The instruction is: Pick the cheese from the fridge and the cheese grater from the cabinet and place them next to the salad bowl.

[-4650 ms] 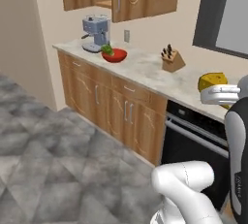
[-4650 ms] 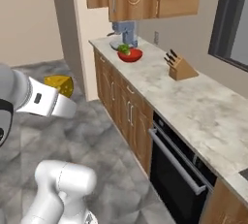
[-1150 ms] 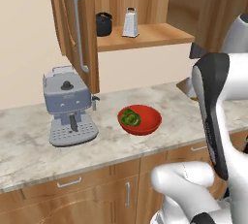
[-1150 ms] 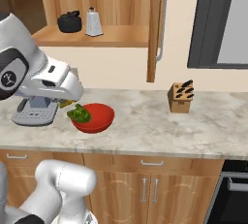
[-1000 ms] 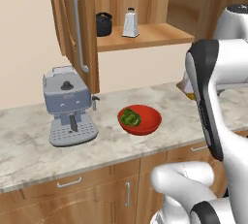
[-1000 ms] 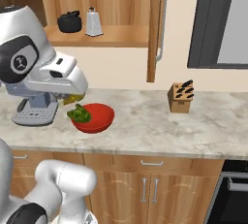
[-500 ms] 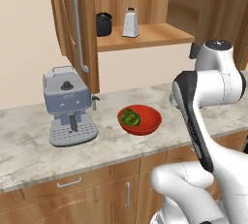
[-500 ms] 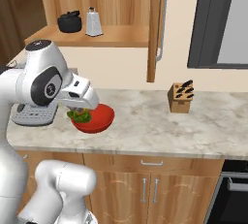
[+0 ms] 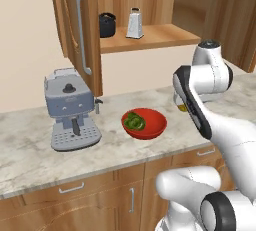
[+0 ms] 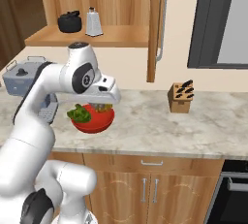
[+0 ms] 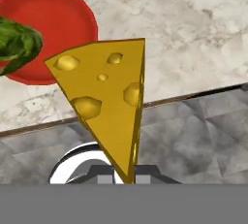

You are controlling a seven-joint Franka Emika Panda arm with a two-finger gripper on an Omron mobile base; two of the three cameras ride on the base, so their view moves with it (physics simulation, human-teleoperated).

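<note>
Setting the cheese [image 11: 107, 106] down well means lowering it onto bare tabletop [image 10: 160, 126] at the salad bowl's [image 10: 95, 117] three o'clock, and while the right base view shows the hand [image 10: 100, 105] over the rim, the hand view shows it clamped on the wedge.

Even, bright, soft light throughout, with no glare. No shadows sit under the bowl [image 9: 145, 124] and coffee machine [image 9: 70, 110] on the worktop [image 9: 30, 155]. Edges look slightly soft and pixelated; the close-up cheese [image 11: 109, 102] shows coarse, blurry textures.
</note>
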